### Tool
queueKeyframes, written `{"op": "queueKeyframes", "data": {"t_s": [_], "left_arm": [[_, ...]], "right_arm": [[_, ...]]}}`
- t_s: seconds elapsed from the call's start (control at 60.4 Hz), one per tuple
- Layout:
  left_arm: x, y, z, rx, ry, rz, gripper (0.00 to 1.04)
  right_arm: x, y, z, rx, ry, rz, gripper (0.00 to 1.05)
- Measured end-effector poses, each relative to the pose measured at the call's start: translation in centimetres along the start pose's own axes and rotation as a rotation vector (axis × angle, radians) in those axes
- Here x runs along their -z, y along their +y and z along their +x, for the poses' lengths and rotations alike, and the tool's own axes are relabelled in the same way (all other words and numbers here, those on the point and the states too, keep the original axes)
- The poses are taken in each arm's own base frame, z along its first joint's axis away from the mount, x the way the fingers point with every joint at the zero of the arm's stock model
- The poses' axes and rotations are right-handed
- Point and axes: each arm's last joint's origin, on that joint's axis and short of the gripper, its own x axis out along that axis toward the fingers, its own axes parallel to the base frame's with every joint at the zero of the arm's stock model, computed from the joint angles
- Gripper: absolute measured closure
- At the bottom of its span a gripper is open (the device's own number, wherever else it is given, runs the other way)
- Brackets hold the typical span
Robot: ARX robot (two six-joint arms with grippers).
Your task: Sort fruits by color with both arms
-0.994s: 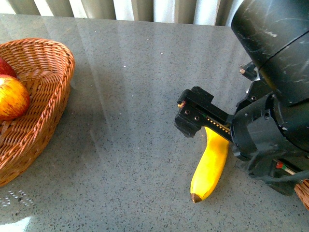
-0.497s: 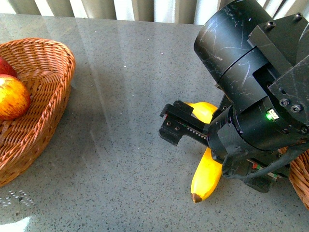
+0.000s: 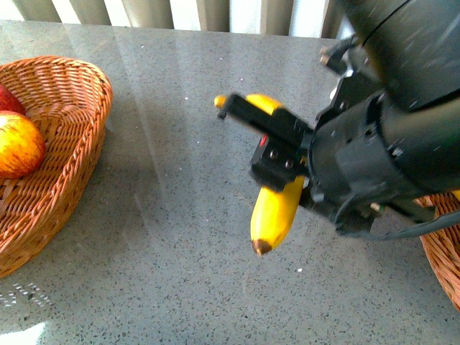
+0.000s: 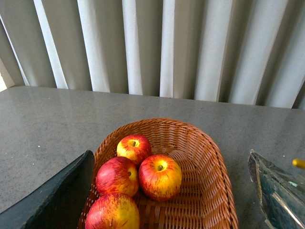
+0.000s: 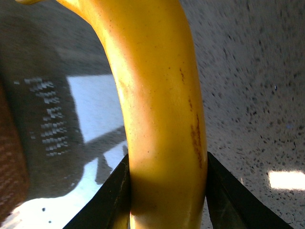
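Observation:
My right gripper [image 3: 277,154] is shut on a yellow banana [image 3: 273,212] and holds it above the grey table, brown tip hanging down. In the right wrist view the banana [image 5: 162,119] fills the gap between the two black fingers [image 5: 233,200]. Several red-yellow apples [image 4: 159,176] lie in a wicker basket [image 4: 209,157] in the left wrist view. My left gripper [image 4: 176,191] hovers open over that basket, holding nothing. In the front view the basket [image 3: 79,154] stands at the left with an apple [image 3: 18,144] in it.
A second wicker basket [image 3: 442,251] shows at the right edge of the front view, partly hidden by my right arm [image 3: 388,136]. Grey vertical blinds [image 4: 167,47] stand behind the table's far edge.
My right gripper has lifted the banana off the table and carried it up and to the left. The arm has swung and turned with it.

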Motion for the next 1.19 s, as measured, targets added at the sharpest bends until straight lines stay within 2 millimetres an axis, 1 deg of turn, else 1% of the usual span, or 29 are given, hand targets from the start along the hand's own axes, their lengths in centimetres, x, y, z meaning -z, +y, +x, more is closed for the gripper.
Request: {"op": "queueKeyframes", "data": {"t_s": [0.099, 0.182, 0.215, 0.315, 0.364, 0.398, 0.447, 0.547, 0.663, 0.861, 0.878, 0.944, 0.977, 1.143, 1.193], "left_arm": [[0.0, 0.0, 0.0, 0.000, 0.000, 0.000, 0.09], [0.0, 0.0, 0.0, 0.000, 0.000, 0.000, 0.09], [0.0, 0.0, 0.0, 0.000, 0.000, 0.000, 0.09], [0.0, 0.0, 0.0, 0.000, 0.000, 0.000, 0.09], [0.0, 0.0, 0.0, 0.000, 0.000, 0.000, 0.09], [0.0, 0.0, 0.0, 0.000, 0.000, 0.000, 0.09], [0.0, 0.0, 0.0, 0.000, 0.000, 0.000, 0.09], [0.0, 0.0, 0.0, 0.000, 0.000, 0.000, 0.09], [0.0, 0.0, 0.0, 0.000, 0.000, 0.000, 0.09], [0.0, 0.0, 0.0, 0.000, 0.000, 0.000, 0.09], [0.0, 0.0, 0.0, 0.000, 0.000, 0.000, 0.09], [0.0, 0.0, 0.0, 0.000, 0.000, 0.000, 0.09], [0.0, 0.0, 0.0, 0.000, 0.000, 0.000, 0.09], [0.0, 0.0, 0.0, 0.000, 0.000, 0.000, 0.09], [0.0, 0.0, 0.0, 0.000, 0.000, 0.000, 0.09]], "right_arm": [[-0.7, 0.1, -2.4, -0.056, -0.068, -0.028, 0.72], [-1.3, -0.9, -4.7, -0.089, -0.113, -0.033, 0.72], [-1.5, -1.3, -5.2, -0.089, -0.124, -0.036, 0.72], [-2.1, -3.7, -7.2, -0.071, -0.174, -0.035, 0.72], [-2.4, -5.3, -8.2, -0.043, -0.204, -0.027, 0.72], [-2.5, -6.0, -8.5, -0.030, -0.216, -0.025, 0.72], [-2.7, -7.8, -9.3, 0.007, -0.248, -0.018, 0.72], [-3.2, -10.8, -10.4, 0.068, -0.294, -0.007, 0.72], [-3.7, -13.6, -11.0, 0.116, -0.309, 0.011, 0.72], [-4.0, -17.0, -11.4, 0.187, -0.311, 0.014, 0.72], [-4.0, -17.2, -11.4, 0.190, -0.311, 0.015, 0.71], [-4.1, -17.7, -11.5, 0.196, -0.310, 0.014, 0.58], [-4.1, -17.7, -11.5, 0.194, -0.310, 0.011, 0.55], [-4.2, -17.7, -11.7, 0.189, -0.320, -0.012, 0.29], [-4.1, -17.3, -11.9, 0.177, -0.337, -0.041, 0.17]]}}
